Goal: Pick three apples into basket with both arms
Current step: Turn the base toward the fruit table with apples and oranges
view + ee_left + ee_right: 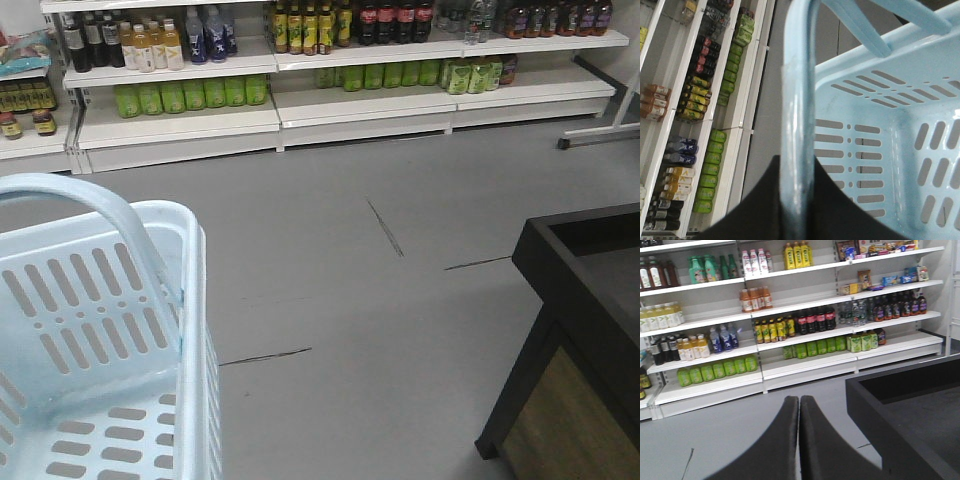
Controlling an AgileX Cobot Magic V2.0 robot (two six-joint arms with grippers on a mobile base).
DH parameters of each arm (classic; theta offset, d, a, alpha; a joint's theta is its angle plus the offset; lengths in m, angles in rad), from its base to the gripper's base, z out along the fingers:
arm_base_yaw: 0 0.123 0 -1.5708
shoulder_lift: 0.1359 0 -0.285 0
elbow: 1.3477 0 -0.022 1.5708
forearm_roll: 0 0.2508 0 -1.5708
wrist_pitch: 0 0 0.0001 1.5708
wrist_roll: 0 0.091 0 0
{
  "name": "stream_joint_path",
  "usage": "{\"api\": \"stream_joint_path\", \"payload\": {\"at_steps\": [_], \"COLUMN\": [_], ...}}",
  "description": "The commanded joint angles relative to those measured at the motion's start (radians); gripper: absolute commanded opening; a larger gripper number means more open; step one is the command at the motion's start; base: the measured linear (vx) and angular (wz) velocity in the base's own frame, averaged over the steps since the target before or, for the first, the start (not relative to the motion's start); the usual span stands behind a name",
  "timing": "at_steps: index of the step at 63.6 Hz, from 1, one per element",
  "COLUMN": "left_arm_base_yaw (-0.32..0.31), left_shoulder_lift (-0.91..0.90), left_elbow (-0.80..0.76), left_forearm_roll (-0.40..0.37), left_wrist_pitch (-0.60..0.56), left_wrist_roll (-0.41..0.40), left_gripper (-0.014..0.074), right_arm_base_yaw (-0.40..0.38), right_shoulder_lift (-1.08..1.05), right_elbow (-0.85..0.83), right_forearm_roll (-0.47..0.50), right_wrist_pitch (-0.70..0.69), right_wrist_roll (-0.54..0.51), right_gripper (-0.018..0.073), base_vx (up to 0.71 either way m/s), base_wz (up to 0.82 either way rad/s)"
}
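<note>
L gripper (798,167) is clamped on the basket's (100,290) loop handle (799,100), one finger each side of the bar. Basket sits lower left in front view, inside bare as far as seen. R gripper (799,402) has fingers pressed together, nothing btwn them, facing the drink shelves (790,367), black display bin (900,405) to its right. No apples in view. Basket prob. light, stiff plastic, but hinged handle can swing & the smooth bar may slip, so hold mid-bar. Apples likely firm, round, slick, bruisable: grip across the widest part.
</note>
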Motion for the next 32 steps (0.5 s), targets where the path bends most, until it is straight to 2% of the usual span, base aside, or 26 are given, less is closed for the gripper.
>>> {"api": "stream_joint_path", "payload": {"at_steps": [1, 16, 32], "left_arm_base_yaw": [-0.006, -0.006, -0.006], "left_shoulder_lift": [-0.002, -0.002, -0.003], "left_elbow": [-0.026, -0.026, -0.026], "left_forearm_roll": [0.008, 0.008, 0.008], "left_wrist_pitch": [-0.085, -0.085, -0.085], "left_wrist_roll": [-0.012, -0.013, -0.012], "left_gripper": [-0.0006, -0.0006, -0.0006], "right_arm_base_yaw": [-0.002, -0.002, -0.002], "right_shoulder_lift": [-0.01, -0.01, -0.01], "right_elbow": [0.014, 0.014, 0.014], "right_forearm_roll": [-0.006, -0.006, -0.006], "right_wrist_pitch": [-0.075, -0.075, -0.075], "right_wrist_roll": [-0.006, -0.006, -0.006], "right_gripper": [-0.0009, -0.0009, -0.0009], "base_vx": [0.05, 0.05, 0.08], "base_wz": [-0.19, -0.24, -0.38]}}
